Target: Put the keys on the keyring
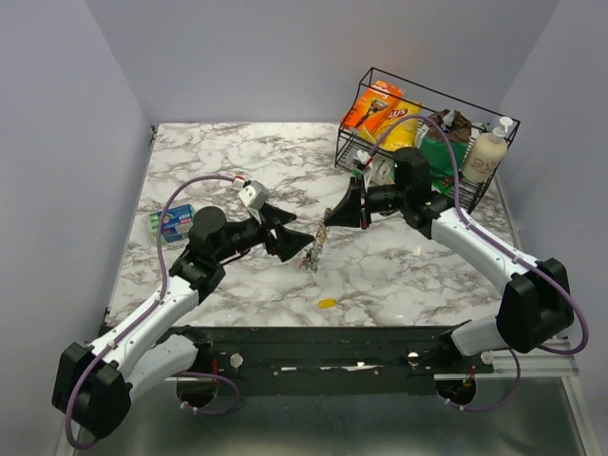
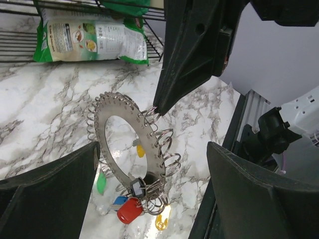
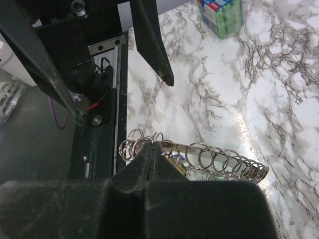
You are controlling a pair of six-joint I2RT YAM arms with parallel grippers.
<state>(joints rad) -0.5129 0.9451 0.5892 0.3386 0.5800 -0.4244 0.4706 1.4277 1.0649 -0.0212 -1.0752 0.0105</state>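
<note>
The keyring (image 1: 315,249) is a flat silvery ring plate edged with many small split rings. It hangs edge-on above the table's middle. My right gripper (image 1: 329,220) is shut on one of its small rings at the top, as the right wrist view shows (image 3: 153,145). Red (image 2: 129,211), blue (image 2: 119,200) and black (image 2: 135,187) keys hang in a cluster at the plate's (image 2: 99,124) bottom, with a yellow one (image 2: 162,219) and a green one (image 2: 101,181) close by. My left gripper (image 1: 300,243) is open and empty, its jaws just short of the keyring.
A yellow key (image 1: 327,303) lies on the marble near the front edge. A black wire basket (image 1: 494,185) with snack bags and a lotion bottle (image 1: 484,152) stands back right. A small blue-green pack (image 1: 173,223) sits at the left.
</note>
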